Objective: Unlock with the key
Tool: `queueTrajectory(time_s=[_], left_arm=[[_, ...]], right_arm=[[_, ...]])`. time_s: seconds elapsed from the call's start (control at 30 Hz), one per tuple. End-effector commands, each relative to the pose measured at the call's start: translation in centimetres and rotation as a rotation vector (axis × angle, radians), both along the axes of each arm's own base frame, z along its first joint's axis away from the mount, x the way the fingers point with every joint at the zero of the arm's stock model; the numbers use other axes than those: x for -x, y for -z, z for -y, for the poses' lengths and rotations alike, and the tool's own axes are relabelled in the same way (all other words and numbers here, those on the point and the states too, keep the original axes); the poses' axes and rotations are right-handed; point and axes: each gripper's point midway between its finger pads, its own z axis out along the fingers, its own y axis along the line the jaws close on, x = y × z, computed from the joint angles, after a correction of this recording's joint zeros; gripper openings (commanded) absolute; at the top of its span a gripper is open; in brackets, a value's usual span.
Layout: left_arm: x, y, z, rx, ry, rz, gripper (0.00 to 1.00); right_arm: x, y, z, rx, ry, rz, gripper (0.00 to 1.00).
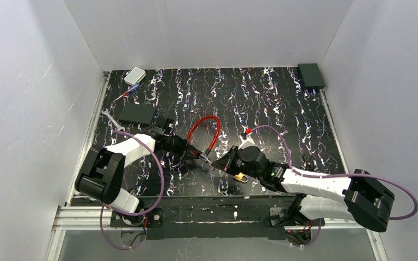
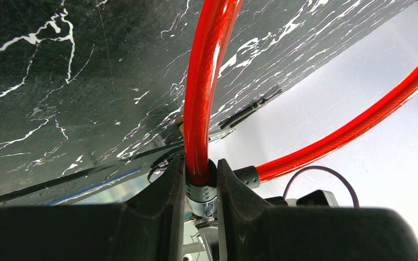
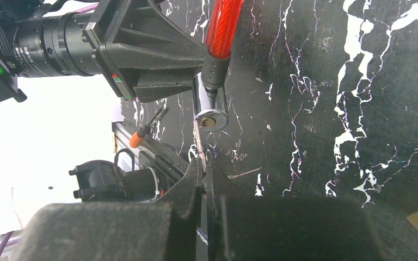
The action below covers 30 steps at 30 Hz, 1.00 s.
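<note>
**Key at the mouth of a red cable lock, held between two arms**

My left jaws pinch a red plastic-sheathed cable lock (image 2: 200,98) at its black ribbed collar (image 2: 200,187). That is just where the cable enters the short chrome metal barrel (image 3: 211,106). The lock is lifted off the black, white-veined marble-patterned surface (image 1: 261,103), above its front middle, and the red loop arches away from me. The barrel's round keyhole face points toward my right arm.

My right jaws are pressed together on a thin, flat silver metal key (image 3: 198,142). They grip its head, so the blade sticks straight out. The tip sits right at the keyhole face, slightly to one side. I cannot tell whether it has entered the slot.

I judge the lock to be light, and its cable springy rather than limp. Held further out along the loop, it would let the barrel swing and twist. The collar looks like the best place to hold, being rigid, ribbed for grip and right next to the barrel. The chrome itself looks slick.

The key seems stiff but thin. It could pivot between my jaws or bend if pushed off line, so it wants a firm hold across the flat faces of its head.

A small brass padlock (image 1: 241,177) shows just beside my right wrist.
</note>
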Motion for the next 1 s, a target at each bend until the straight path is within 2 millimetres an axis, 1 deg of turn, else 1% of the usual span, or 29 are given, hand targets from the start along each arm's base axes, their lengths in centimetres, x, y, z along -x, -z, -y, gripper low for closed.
queueTrajectory(time_s=[0.0, 0.2, 0.33, 0.5, 0.73, 0.97], left_arm=[[0.1, -1.4, 0.3, 0.045, 0.016, 0.03, 0.0], [0.1, -1.3, 0.3, 0.044, 0.014, 0.029, 0.0], [0.0, -1.3, 0.3, 0.04, 0.012, 0.03, 0.0], [0.0, -1.2, 0.3, 0.039, 0.012, 0.03, 0.0], [0.0, -1.1, 0.2, 0.036, 0.01, 0.03, 0.0], [-0.1, -1.2, 0.3, 0.039, 0.01, 0.032, 0.0]], right_arm=[[-0.8, -2.8, -0.5, -0.071, 0.031, 0.046, 0.01], [-0.8, -2.4, -0.6, -0.063, 0.031, 0.034, 0.01], [-0.6, -1.8, -0.2, -0.046, 0.036, 0.021, 0.01], [-0.5, -1.7, 0.0, -0.047, 0.037, 0.021, 0.01], [-0.4, -1.2, -0.4, -0.049, 0.024, 0.004, 0.01], [-0.5, -0.7, -0.4, -0.033, 0.028, -0.007, 0.01]])
